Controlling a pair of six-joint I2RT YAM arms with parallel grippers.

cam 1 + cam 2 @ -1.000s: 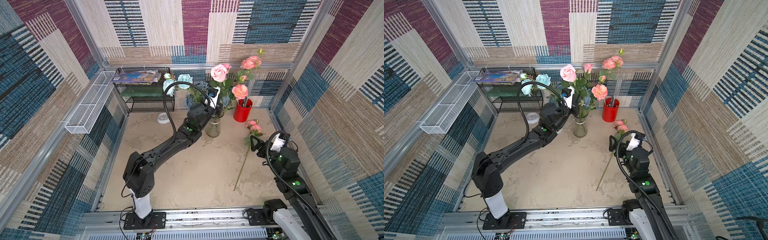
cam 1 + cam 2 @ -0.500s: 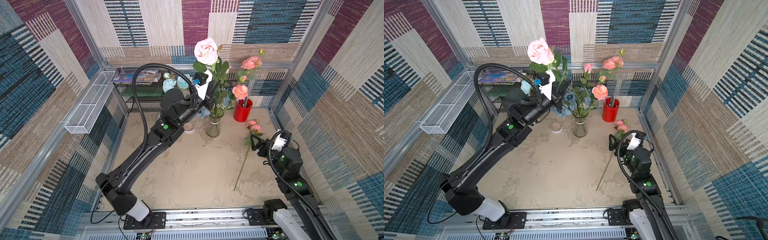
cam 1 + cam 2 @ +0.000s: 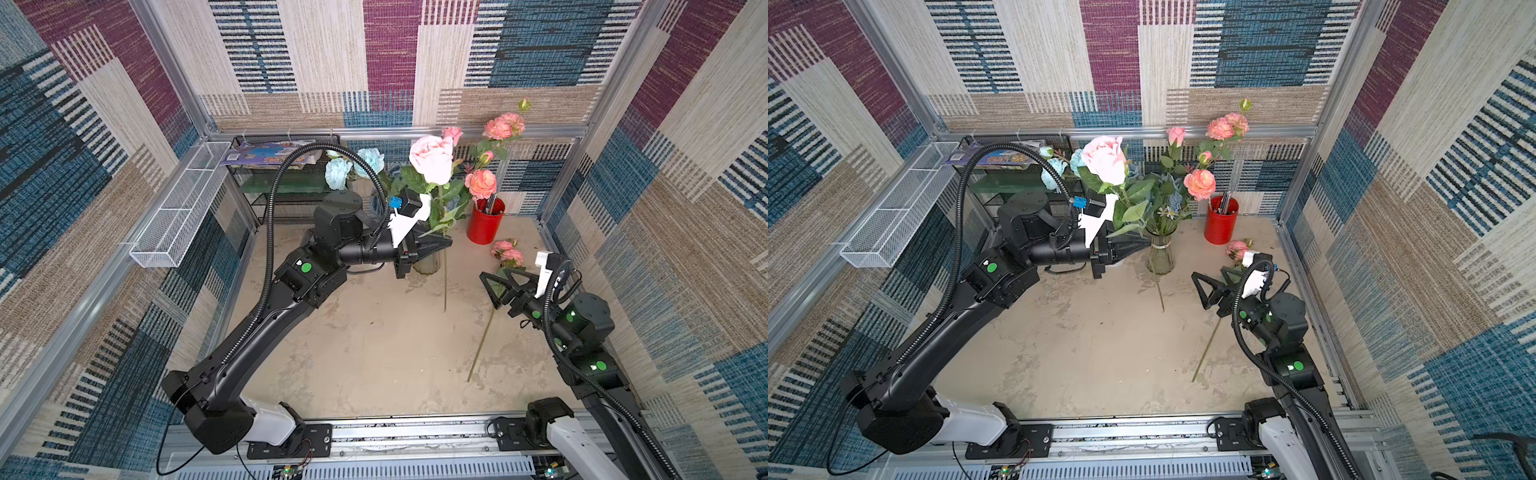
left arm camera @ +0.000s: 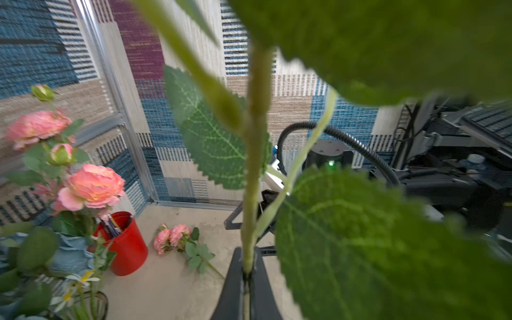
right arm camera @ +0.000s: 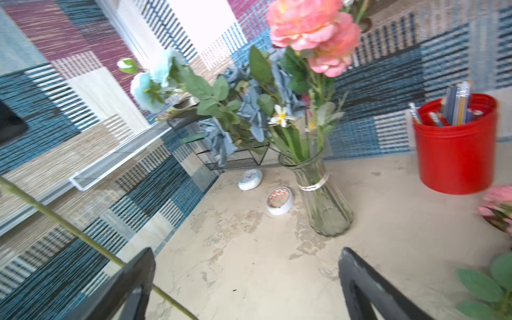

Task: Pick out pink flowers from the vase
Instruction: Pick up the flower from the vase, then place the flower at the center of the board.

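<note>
In the vase (image 3: pixel 1163 254), coral roses (image 3: pixel 1200 184), blue roses (image 5: pixel 249 108), red cup (image 3: pixel 1220 227) of pens (image 5: pixel 457 102)

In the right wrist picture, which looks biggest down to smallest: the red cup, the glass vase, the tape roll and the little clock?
1. red cup
2. glass vase
3. tape roll and little clock: these two look about alike, so I won't rank them.

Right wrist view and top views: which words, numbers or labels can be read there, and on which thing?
No text is readable.
Colourful booklet on the wire shelf: print too small.
Small white clock: dial blurred.
Tape roll: pattern only, no letters seen.
</note>
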